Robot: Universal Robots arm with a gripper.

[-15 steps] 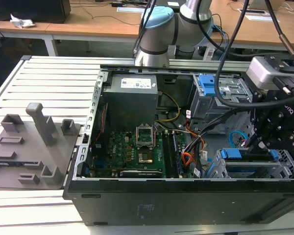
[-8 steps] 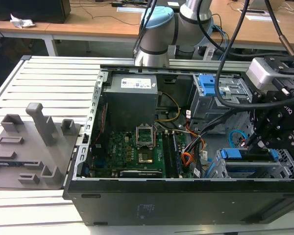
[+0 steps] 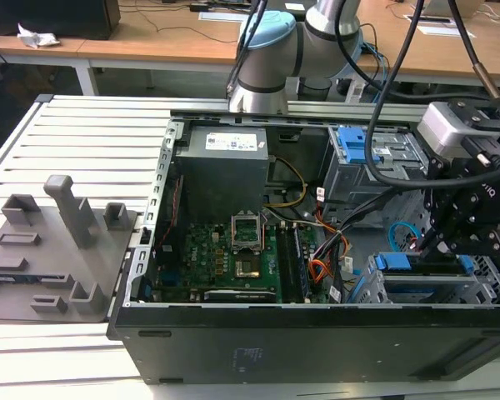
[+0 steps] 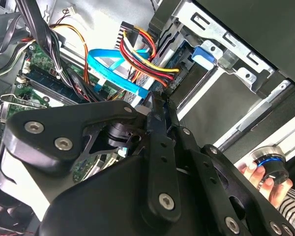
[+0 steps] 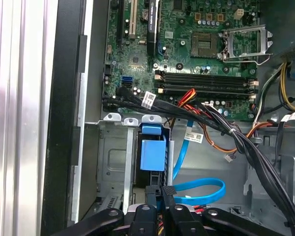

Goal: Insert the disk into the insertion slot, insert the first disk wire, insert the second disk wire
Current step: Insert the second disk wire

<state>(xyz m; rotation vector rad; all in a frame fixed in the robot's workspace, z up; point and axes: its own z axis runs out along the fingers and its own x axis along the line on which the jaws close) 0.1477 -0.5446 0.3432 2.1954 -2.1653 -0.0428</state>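
Closing in: gripper (image 5: 160,194) sits low in the PC case at the rear of the drive cage, fingers (image 5: 150,199) drawn tight together. They most likely pinch something thin.
Plug: black connector (image 4: 173,82) of the red/yellow/black wire bundle (image 4: 147,54) lies just beyond the fingertips in the second wrist view, at the cage mouth.
Disk: the disk (image 5: 152,155), known by its blue carrier, looks already seated in the insertion slot (image 5: 110,162). In the exterior view it lies at the case's corner on the exterior view's right (image 3: 417,265), under the gripper (image 3: 429,242).
Step, as judged: disk in; wire work is in hand.
Doing it well: plug should go square to the disk's socket, pushed straight along the slot axis w/ no twist. A tilted plug would likely jam or bend.
Clutter: blue flat cable (image 5: 201,189) loops just beside the fingers and black cables (image 5: 246,147) cross above, so a snag is the probable risk.
Beyond: motherboard (image 5: 187,49) lies well apart.
Bystander: a person's hand (image 4: 258,174) holds a blue-ringed knob (image 4: 270,164) outside the case wall.
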